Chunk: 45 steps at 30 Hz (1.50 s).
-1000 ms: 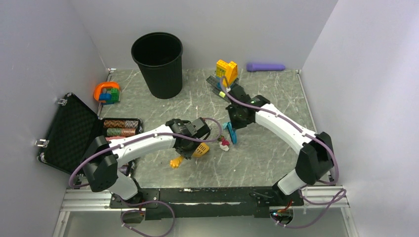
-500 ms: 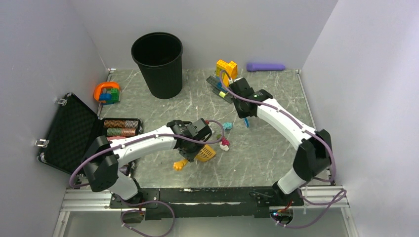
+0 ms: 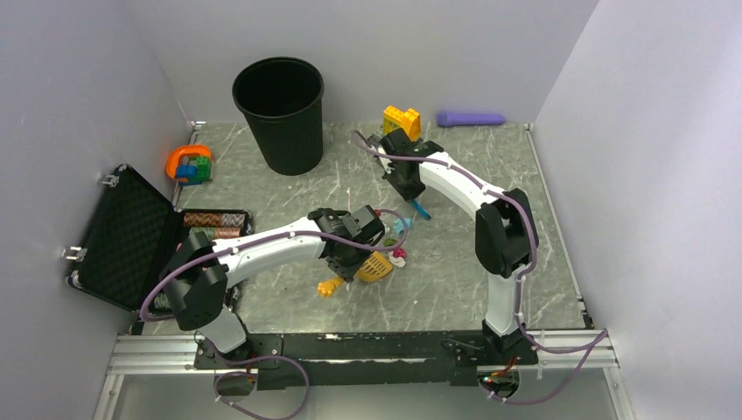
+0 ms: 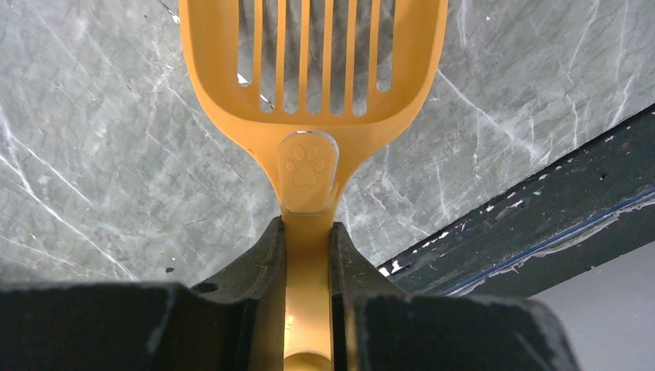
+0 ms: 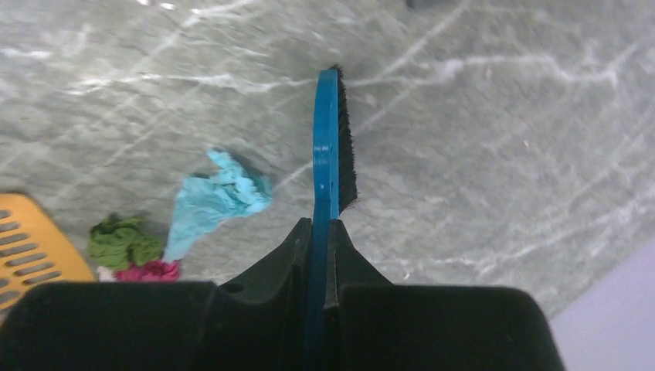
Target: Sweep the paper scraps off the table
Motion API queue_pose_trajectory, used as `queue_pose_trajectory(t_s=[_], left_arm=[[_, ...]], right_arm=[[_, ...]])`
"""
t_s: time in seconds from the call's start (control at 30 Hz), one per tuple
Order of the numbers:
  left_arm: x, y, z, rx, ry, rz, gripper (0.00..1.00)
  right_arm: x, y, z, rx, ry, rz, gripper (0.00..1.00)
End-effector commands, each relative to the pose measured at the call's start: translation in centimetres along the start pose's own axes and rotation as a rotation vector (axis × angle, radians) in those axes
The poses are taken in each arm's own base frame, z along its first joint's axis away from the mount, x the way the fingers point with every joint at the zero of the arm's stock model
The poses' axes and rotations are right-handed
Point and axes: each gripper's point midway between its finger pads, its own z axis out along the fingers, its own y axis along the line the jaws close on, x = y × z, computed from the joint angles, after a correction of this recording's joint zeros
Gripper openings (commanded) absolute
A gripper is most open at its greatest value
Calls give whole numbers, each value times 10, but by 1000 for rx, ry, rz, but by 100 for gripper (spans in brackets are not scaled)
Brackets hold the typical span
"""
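My left gripper (image 3: pixel 354 252) is shut on the handle of the orange slotted scoop (image 3: pixel 376 268), whose pan is held above the table (image 3: pixel 472 262) at centre. In the left wrist view the scoop (image 4: pixel 313 62) holds nothing, with my gripper (image 4: pixel 307 232) on its handle. Magenta and white paper scraps (image 3: pixel 398 256) lie at the scoop's right edge and a teal scrap (image 3: pixel 404 224) a little behind. My right gripper (image 3: pixel 407 179) is shut on a blue brush (image 3: pixel 421 209) held behind the scraps. The right wrist view shows the brush (image 5: pixel 328 139), teal scrap (image 5: pixel 220 197), green scrap (image 5: pixel 120 239) and magenta scrap (image 5: pixel 151 270).
A black bin (image 3: pixel 278 114) stands at the back left. An open black case (image 3: pixel 122 234) and a tray of tubes (image 3: pixel 214 226) lie at the left. A yellow brick build (image 3: pixel 401 121), a purple object (image 3: pixel 471 118) and an orange toy (image 3: pixel 189 164) sit along the back.
My right arm has swung back and to the left, taking the brush away from the scraps. My left gripper has shifted the scoop right, up to the scraps.
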Motion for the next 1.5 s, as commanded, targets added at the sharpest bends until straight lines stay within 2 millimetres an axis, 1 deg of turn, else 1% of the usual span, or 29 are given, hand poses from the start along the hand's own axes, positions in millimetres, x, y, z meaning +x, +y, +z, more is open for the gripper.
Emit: queue_pose_trajectory(t_s=[0.0,0.03,0.1,0.3,0.4,0.53,0.7,0.77,0.9,0.93,1.07,1.23,1.33,1.47], left_arm=[[-15,-7,-1,24,-30,32,0],[-15,-7,-1,23,-31,36,0],[-17,-7,1,22,-32,44,0],[-24,-9,2,27,-36,69,0],[-27,-10,2,31,-40,77,0],[-33,-12,4,39,-47,78,0],[-36,-14,8,42,-50,77,0],[-37,-14,10,40,-53,72,0],[-38,-11,16,20,-58,66,0],[-39,-11,17,16,-65,65,0],[-40,-5,24,-17,-79,64,0],[-38,-1,32,-33,-101,64,0],[-36,-1,36,-29,-118,55,0],[-33,1,40,-31,-147,35,0]], right_arm=[[-13,46,-13,-296,-26,-92,0],[-12,53,-17,-340,-23,-90,0],[-7,58,-22,-375,5,-78,0],[22,55,-23,-303,126,-52,0],[31,65,-28,-328,142,-45,0],[42,87,-31,-383,163,-36,0],[54,96,-33,-369,194,27,0],[51,99,-38,-365,167,73,0],[37,118,-59,-484,58,156,0],[36,123,-65,-520,39,162,0],[33,131,-77,-587,17,164,0],[22,128,-93,-606,-46,176,0],[14,119,-102,-602,-95,212,0],[10,106,-110,-618,-127,269,0]])
